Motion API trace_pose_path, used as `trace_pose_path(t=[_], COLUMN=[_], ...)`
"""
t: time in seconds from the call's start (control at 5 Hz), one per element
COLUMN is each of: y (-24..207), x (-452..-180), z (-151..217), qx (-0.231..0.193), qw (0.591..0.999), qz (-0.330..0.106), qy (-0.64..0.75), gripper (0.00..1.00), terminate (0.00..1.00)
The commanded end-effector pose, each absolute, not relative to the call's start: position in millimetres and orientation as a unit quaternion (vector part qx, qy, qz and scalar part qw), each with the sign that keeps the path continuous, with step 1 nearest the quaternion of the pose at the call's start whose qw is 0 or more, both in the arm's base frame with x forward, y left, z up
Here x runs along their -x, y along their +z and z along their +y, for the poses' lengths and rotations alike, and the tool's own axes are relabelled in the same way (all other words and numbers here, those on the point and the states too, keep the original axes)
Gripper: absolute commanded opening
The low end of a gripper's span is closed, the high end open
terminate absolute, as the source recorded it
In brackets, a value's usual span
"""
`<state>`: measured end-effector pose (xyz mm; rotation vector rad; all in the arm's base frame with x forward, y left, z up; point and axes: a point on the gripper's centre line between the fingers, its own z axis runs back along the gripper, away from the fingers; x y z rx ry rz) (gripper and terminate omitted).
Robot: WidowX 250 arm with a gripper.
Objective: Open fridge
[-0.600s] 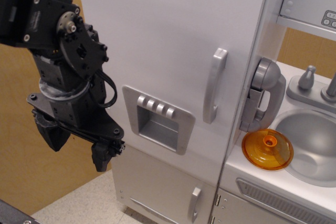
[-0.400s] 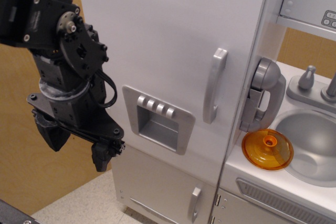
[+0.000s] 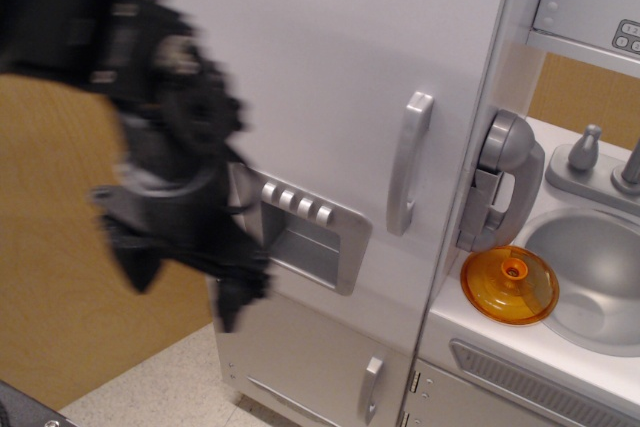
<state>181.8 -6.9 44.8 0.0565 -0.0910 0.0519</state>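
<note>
The one view shows the fridge (image 3: 330, 77) filling the middle of the frame, its big door shut flush against the body, so none of the opening is done. The bar handle (image 3: 409, 162) on the door's right side is untouched, and reaching it, gripping and pulling all remain.

The arm is smeared by motion blur at the left, overlapping the door's left edge and the grey dispenser panel (image 3: 300, 227). The pincer (image 3: 185, 272) hangs at its lower end, well apart from the handle. Its two dark fingers seem to stand spread, but the blur is too heavy to tell whether it is wide or narrow; it appears to carry nothing.

The fridge stands upright, long axis vertical, the door facing the camera and slightly left. The handle runs vertically too. A smaller door (image 3: 310, 362) sits below, also shut. To the right lie a sink (image 3: 590, 267) and an orange lid (image 3: 509, 285).
</note>
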Motion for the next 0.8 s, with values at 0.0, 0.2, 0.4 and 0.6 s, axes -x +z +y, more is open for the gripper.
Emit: trace_pose_path(t=[0.0, 0.2, 0.4, 0.6], y=[49.5, 53.2, 60.0, 65.5], x=[-227.4, -248.5, -266.1, -281.6], z=[-45.4, -62.9, -75.2, -77.8], qx=[-0.007, 0.006, 0.015, 0.013], qw=[0.996, 0.994, 0.991, 0.988], qz=[-0.081, -0.110, -0.132, -0.149], qy=[0.021, 0.014, 0.020, 0.030], gripper=[1.00, 1.00, 1.00, 1.00], terminate=[0.00, 0.00, 0.00, 0.00])
